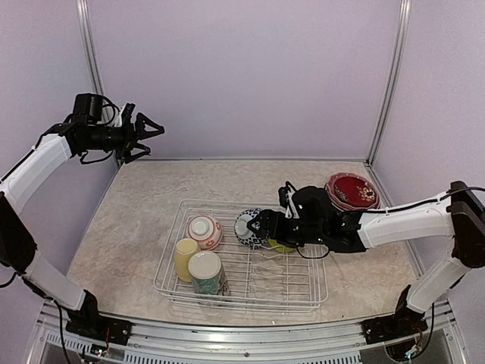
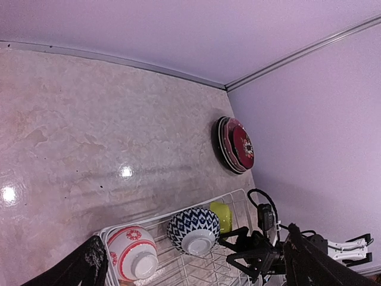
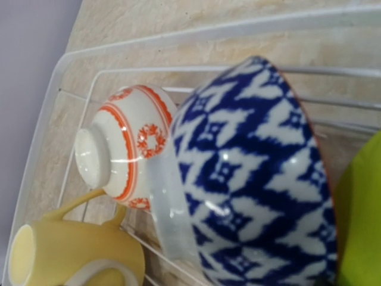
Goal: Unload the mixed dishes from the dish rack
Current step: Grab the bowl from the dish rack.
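The wire dish rack holds a red-patterned bowl, a pale yellow mug and a floral cup, both upside down. It also holds a dark blue-and-white bowl on its side and a lime-green bowl to the right of that. My right gripper stands open low in the rack, its fingers against the blue-and-white bowl's right side. That bowl fills the right wrist view, and my own fingers do not show there. High at the back left, my left gripper is open and holds nothing.
A stack of plates with a maroon one on top lies on the table at the back right, beside the wall. Purple walls with metal corner posts close in the table on three sides.
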`<action>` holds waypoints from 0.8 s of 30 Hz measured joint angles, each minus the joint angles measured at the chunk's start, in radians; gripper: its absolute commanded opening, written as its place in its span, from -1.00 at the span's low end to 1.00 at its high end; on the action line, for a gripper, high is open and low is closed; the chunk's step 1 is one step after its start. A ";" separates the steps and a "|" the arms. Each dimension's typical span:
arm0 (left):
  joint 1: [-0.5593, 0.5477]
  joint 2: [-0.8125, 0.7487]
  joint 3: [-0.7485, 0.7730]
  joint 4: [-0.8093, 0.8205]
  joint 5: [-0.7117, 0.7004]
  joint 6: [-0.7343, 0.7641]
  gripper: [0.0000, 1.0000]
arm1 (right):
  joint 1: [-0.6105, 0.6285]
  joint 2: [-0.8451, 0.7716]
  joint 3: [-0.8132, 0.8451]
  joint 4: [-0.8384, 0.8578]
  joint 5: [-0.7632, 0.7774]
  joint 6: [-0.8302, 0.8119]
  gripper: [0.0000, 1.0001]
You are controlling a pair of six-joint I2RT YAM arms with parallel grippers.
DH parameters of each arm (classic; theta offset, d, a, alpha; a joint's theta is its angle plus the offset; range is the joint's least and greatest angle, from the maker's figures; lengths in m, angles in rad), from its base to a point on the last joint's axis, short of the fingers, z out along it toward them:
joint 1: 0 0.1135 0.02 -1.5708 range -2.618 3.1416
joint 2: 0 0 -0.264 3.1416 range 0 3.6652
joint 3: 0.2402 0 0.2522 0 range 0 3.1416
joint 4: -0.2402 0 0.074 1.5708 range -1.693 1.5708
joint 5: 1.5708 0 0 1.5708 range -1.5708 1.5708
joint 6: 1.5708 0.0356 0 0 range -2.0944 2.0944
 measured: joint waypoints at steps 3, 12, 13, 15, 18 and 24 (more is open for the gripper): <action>0.000 0.000 0.000 0.000 0.003 0.000 0.98 | 0.003 0.012 0.018 -0.023 0.014 -0.004 0.74; 0.000 0.000 0.000 0.000 0.010 0.000 0.98 | 0.038 0.046 0.156 -0.244 0.102 -0.138 0.74; 0.000 0.000 0.000 0.000 0.010 0.000 0.98 | 0.040 0.046 0.171 -0.269 0.117 -0.155 0.74; 0.000 0.001 0.000 0.000 0.010 0.000 0.98 | 0.040 0.046 0.196 -0.315 0.150 -0.186 0.75; 0.000 0.002 0.000 0.000 0.010 0.000 0.98 | 0.040 0.046 0.239 -0.378 0.190 -0.233 0.77; 0.000 0.003 0.000 0.000 0.010 -0.001 0.98 | 0.040 0.121 0.389 -0.488 0.246 -0.314 0.79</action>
